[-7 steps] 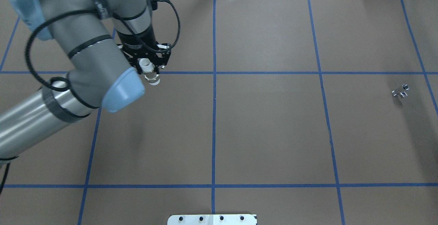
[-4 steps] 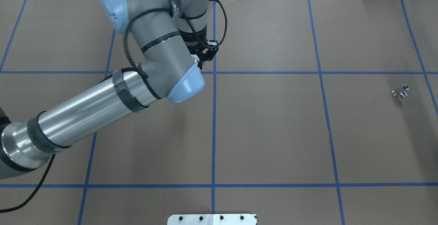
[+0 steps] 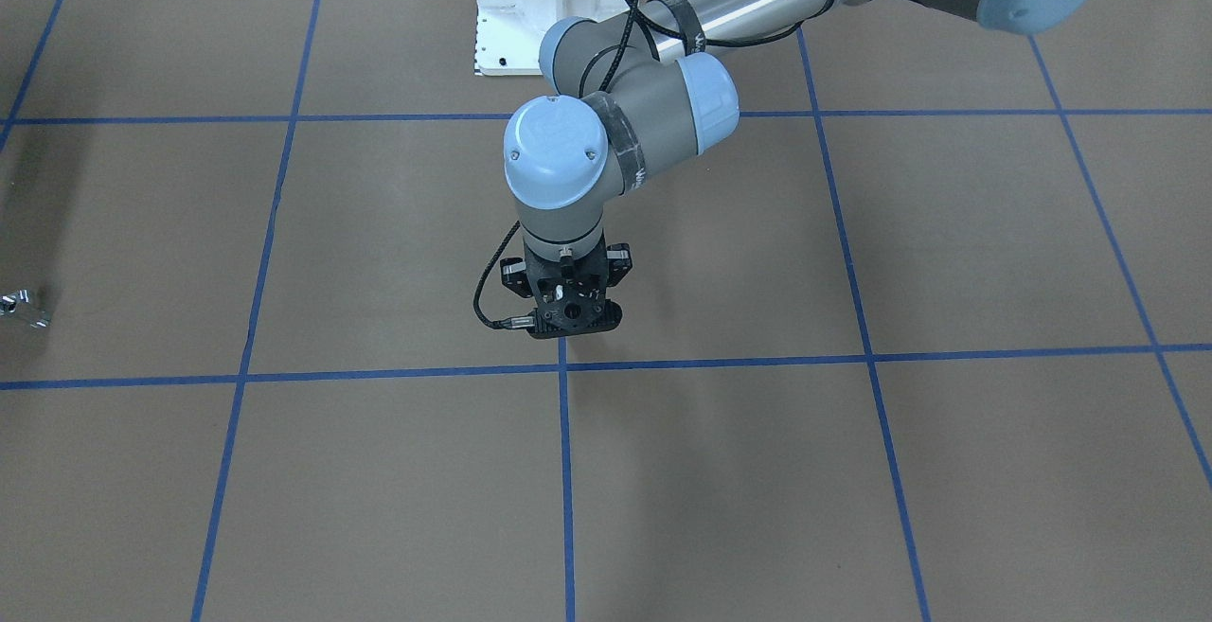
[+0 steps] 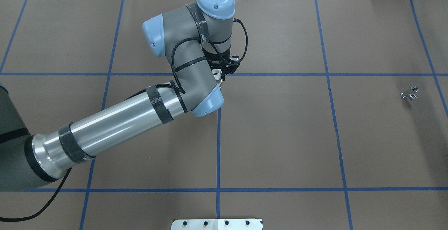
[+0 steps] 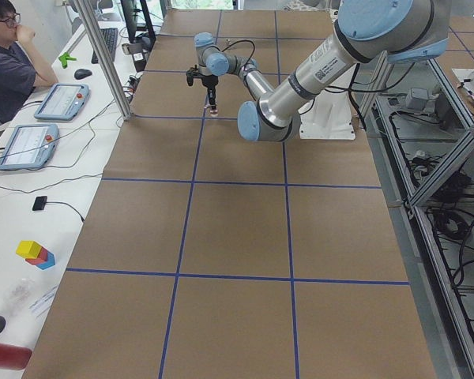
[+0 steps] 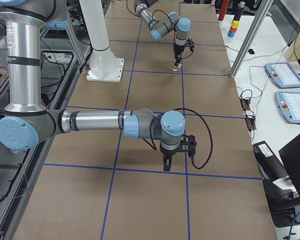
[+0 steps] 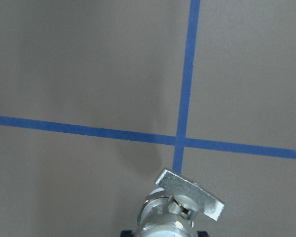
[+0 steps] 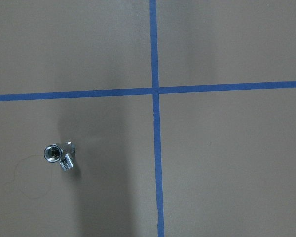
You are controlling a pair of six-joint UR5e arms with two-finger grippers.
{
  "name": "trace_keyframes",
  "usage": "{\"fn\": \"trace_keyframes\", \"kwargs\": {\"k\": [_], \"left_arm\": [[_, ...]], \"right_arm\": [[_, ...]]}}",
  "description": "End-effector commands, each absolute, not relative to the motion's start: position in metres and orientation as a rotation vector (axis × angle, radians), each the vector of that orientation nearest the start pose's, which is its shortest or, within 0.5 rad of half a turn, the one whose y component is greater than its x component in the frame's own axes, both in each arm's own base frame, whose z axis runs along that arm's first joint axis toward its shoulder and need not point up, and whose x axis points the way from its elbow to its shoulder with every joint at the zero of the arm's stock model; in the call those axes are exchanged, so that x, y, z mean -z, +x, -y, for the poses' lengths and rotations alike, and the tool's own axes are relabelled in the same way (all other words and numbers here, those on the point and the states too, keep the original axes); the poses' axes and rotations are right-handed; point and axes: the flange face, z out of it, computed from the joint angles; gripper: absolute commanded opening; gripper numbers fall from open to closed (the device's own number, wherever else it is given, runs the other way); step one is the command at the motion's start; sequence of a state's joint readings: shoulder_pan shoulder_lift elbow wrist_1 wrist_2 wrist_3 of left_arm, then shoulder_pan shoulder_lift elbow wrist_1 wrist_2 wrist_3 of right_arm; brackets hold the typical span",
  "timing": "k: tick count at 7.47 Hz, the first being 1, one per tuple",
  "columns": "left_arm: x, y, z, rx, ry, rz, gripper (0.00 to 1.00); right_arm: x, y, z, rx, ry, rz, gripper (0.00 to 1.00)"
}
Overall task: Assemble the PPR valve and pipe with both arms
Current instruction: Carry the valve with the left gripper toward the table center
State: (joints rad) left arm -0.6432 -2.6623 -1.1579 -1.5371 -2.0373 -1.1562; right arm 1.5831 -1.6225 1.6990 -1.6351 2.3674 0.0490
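Blue-gridded brown table (image 4: 280,135) — left gripper (image 3: 566,319) tight on PPR valve (image 7: 180,207); right gripper (image 6: 166,162): empty, open or closed unclear.

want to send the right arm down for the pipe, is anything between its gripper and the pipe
Nothing visible does. The right gripper hangs over the table, and its wrist camera shows the pipe lying alone there, only blue tape lines nearby. The left gripper, holding the PPR valve, is far off at the table's centre.

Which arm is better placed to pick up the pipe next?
Right. The right arm has the pipe lying free under its wrist camera; the left gripper is occupied holding the PPR valve, far from the pipe.
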Motion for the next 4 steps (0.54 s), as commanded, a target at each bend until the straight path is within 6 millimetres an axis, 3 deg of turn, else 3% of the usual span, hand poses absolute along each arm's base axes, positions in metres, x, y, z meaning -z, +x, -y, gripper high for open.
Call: {"fn": "trace_keyframes", "kwargs": {"k": [1, 4], "left_arm": [[-0.123, 0.608, 0.555, 0.057, -0.068, -0.766, 0.00], [-0.133, 0.615, 0.559, 0.055, -0.067, -0.769, 0.00]], "right_arm": [[-0.627, 0.068, 0.469, -0.056, -0.007, 0.799, 0.99], [-0.628, 0.068, 0.469, -0.055, -0.007, 0.798, 0.99]]}}
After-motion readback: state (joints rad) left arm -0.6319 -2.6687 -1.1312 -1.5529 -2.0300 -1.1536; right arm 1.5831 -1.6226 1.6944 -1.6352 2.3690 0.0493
